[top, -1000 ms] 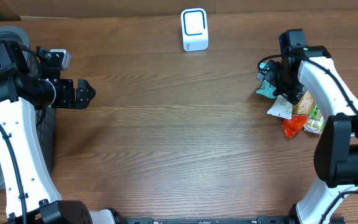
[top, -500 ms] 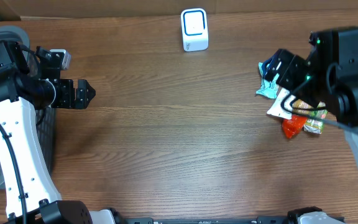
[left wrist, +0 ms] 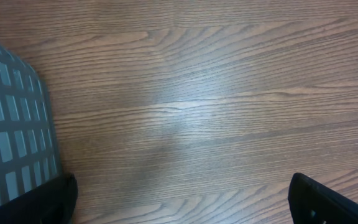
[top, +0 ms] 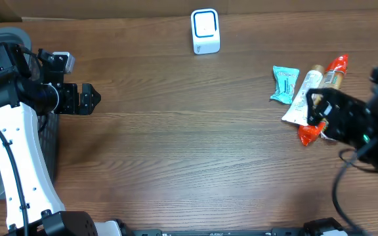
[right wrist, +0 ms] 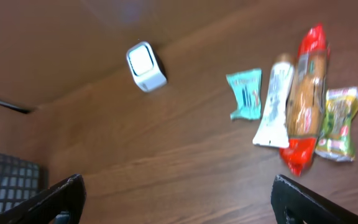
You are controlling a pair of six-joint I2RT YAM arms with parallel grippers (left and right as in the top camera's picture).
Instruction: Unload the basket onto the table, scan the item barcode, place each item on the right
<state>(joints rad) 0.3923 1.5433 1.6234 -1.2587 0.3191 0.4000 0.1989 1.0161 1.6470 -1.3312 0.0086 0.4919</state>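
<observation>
The white barcode scanner (top: 205,31) stands at the far edge of the wooden table (top: 189,151), with nothing in front of it. Three snack packets and a white tube lie side by side to the right of the scanner and nearer the robot, touching or nearly so. Going outward from the scanner they are a teal packet (right wrist: 245,92) with dark bars printed on it, the white tube (right wrist: 273,104), a long red-orange packet (right wrist: 304,99) and a green-yellow packet (right wrist: 337,123).

In the overhead view the right arm (top: 359,124) hangs blurred over this row and covers the green-yellow packet and part of the red-orange one. The right gripper (right wrist: 179,205) has its jaws spread wide and holds nothing.

One grey mesh basket (left wrist: 11,124) sits far to the left of the scanner. The left arm (top: 12,131) hides most of it, and I cannot tell what it contains. The left gripper (left wrist: 185,205), beside the basket, is also spread wide with only bare wood between its fingers.
</observation>
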